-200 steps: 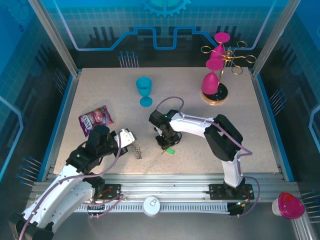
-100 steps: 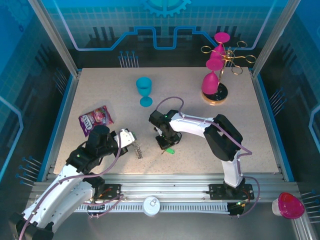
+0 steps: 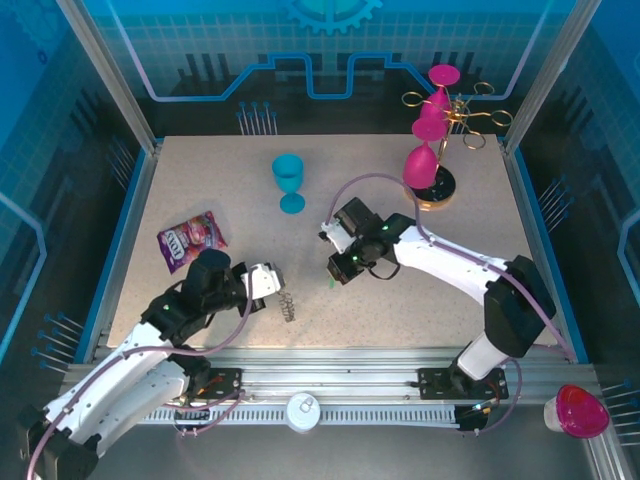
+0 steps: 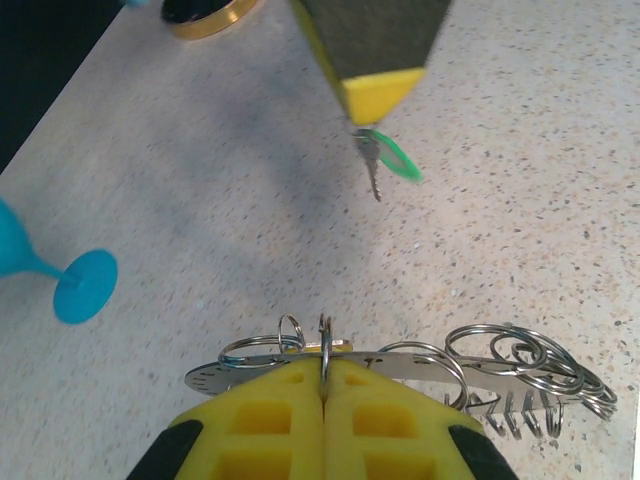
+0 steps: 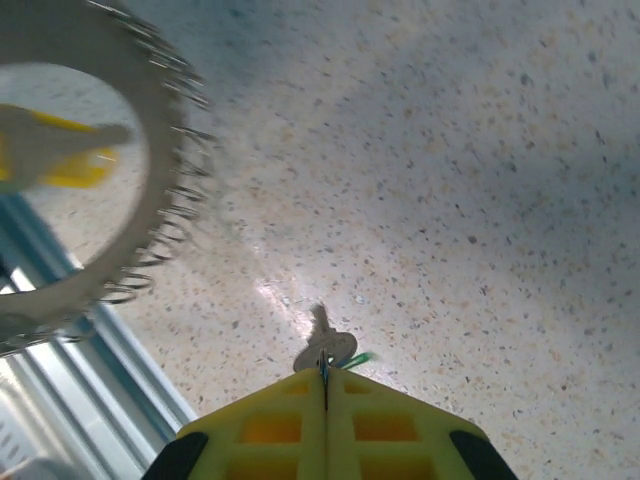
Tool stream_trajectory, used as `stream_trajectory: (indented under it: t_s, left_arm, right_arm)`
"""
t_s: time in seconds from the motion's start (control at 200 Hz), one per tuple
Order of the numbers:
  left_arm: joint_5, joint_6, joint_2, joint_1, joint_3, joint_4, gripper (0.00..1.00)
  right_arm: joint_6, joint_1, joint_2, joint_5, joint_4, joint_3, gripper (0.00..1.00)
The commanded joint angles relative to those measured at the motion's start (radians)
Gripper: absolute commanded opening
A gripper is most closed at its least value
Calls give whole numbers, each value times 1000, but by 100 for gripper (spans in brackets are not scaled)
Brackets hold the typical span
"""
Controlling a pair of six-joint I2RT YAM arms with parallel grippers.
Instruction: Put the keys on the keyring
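Observation:
The keys [image 5: 325, 345] are a small silver bunch with a green tag [image 4: 395, 158], and they hang just above the table from my right gripper [image 5: 323, 375], which is shut on them. From above, this gripper [image 3: 337, 272] sits mid-table with the keys [image 3: 331, 283] below it. My left gripper [image 4: 325, 375] is shut on one small ring of the keyring [image 4: 500, 365], a thin metal loop edged with several small rings. Seen from above, the keyring [image 3: 288, 306] sticks out to the right of the left gripper [image 3: 277, 293], a short gap left of the keys.
A blue goblet [image 3: 289, 180] stands behind the grippers. A candy bag [image 3: 190, 240] lies at the left. A gold rack [image 3: 432, 170] with pink goblets stands at the back right. A pink cup [image 3: 575, 410] sits off the table at lower right.
My right gripper closed on the keys and raised them off the table, its arm swinging out to the right. The left gripper shifted slightly right with the keyring.

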Motion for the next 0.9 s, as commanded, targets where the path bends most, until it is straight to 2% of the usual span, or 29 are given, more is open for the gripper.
stream_trajectory:
  t_s: [0.0, 0.195, 0.42, 0.66, 0.896]
  left_arm:
    - [28, 94, 33, -51, -18, 131, 0]
    - [43, 175, 79, -101, -43, 239, 0]
    - [52, 207, 76, -112, -68, 299, 0]
    - [58, 233, 60, -119, -81, 305, 0]
    - [58, 260, 52, -124, -87, 307, 0]
  right_arm:
    - [-142, -7, -42, -177, -5, -4, 0]
    - [-205, -8, -55, -354, -41, 30, 0]
    - [-150, -7, -39, -537, 25, 23, 0]
    - [-122, -5, -28, -608, 63, 32, 0]
    - [-108, 3, -7, -613, 74, 48, 0]
